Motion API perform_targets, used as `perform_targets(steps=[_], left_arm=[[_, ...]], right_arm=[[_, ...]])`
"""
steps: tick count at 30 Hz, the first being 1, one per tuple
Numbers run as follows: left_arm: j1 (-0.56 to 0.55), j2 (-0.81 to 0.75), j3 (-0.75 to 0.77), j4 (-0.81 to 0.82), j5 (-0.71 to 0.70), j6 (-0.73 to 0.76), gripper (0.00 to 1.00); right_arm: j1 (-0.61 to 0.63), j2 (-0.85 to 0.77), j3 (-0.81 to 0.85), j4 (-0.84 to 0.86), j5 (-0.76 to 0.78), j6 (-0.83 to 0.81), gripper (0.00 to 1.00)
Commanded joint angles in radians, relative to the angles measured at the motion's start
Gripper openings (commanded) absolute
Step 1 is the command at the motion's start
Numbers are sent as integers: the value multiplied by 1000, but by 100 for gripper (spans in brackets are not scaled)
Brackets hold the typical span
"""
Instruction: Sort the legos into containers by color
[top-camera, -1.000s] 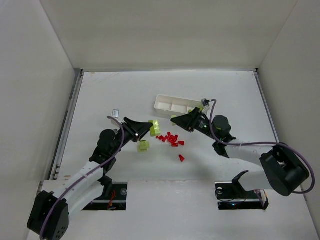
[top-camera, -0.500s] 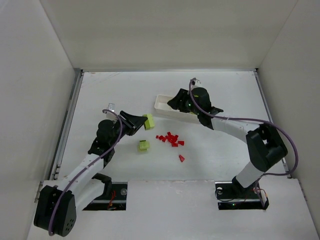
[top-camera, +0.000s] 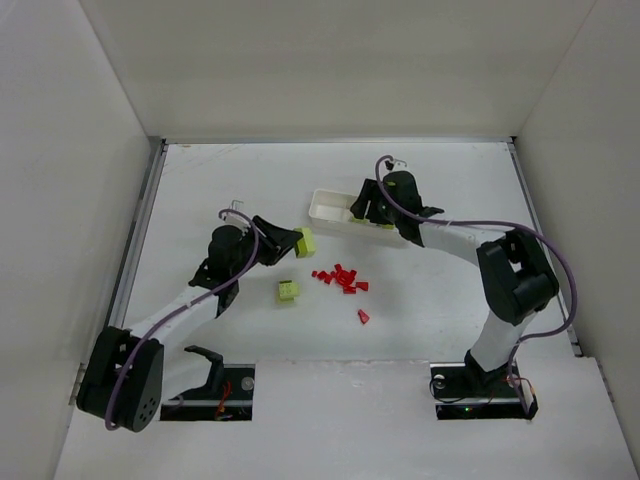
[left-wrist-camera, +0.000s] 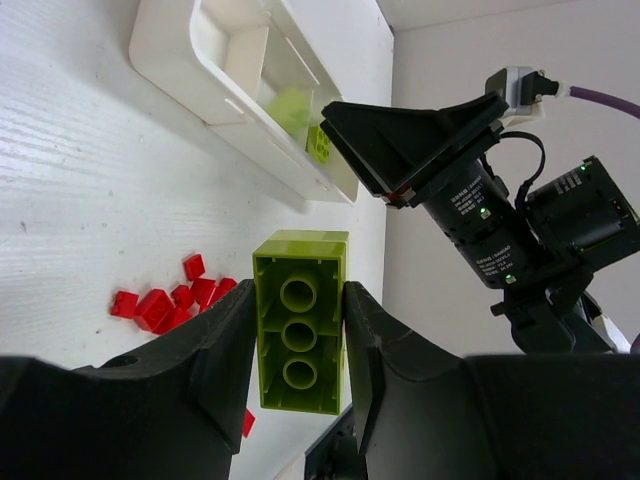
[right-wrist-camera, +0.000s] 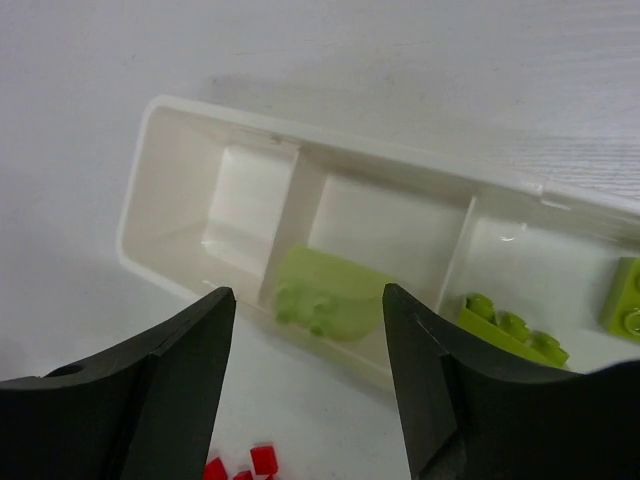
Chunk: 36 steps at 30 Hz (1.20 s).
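White counter (top-camera: 250, 180) carries white tray (top-camera: 325, 210) at far side, red lego cluster (top-camera: 340, 278) mid-counter, lone red brick (top-camera: 363, 317) nearer, yellow-green brick (top-camera: 288, 291) left of cluster.

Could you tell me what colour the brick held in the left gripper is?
Yellow-green; the brick shows best in the left wrist view.

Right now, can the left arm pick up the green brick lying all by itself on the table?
Probably not yet. The left fingers are shut on a second green brick, so they are full. The lone green brick lies near them with nothing in between.
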Motion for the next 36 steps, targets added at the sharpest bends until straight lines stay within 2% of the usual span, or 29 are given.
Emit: perform_targets(steps=[1, 4, 9, 13, 18, 22, 30, 36], left_arm=[[-12, 13, 54, 91, -4, 15, 19], [-21, 37, 55, 126, -4, -3, 19], [-25, 57, 38, 226, 3, -49, 19], [-27, 79, 35, 310, 14, -98, 19], [-27, 67, 35, 401, 22, -164, 19], [-32, 51, 28, 434, 22, -174, 20], [-62, 70, 40, 480, 19, -193, 21], [-70, 93, 40, 507, 23, -220, 21]], right_arm=[[-11, 1, 55, 17, 5, -25, 69], [-12, 0, 65, 19, -15, -25, 75], [-5, -135, -6, 45, -20, 11, 73], [27, -316, -156, 166, -116, 113, 67], [54, -477, -365, 385, -245, 323, 77], [108, -444, -428, 574, -366, 454, 83], [163, -309, -431, 836, -456, 557, 86], [163, -262, -438, 927, -463, 600, 74]])
